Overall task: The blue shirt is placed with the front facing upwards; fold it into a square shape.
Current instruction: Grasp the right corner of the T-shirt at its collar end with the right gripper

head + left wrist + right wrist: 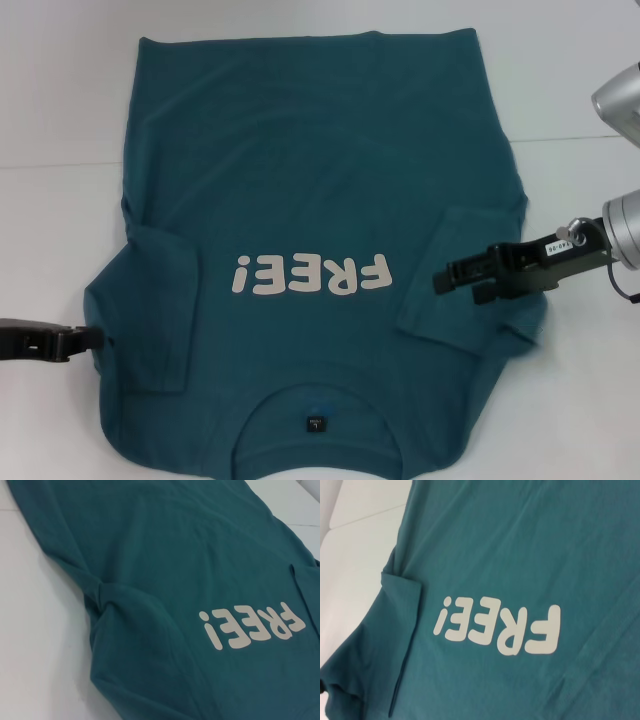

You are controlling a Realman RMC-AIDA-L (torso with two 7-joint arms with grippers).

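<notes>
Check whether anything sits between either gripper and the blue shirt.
Nothing visible does. The left gripper is at the blue shirt's left edge, the right gripper is above its folded-in right sleeve, and only the white table surrounds the shirt.

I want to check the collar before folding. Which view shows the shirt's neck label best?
The head view: the neck label sits inside the collar of the blue shirt, near the picture's bottom edge. Neither wrist view reaches the collar; both show the chest fabric and the FREE! print.
</notes>
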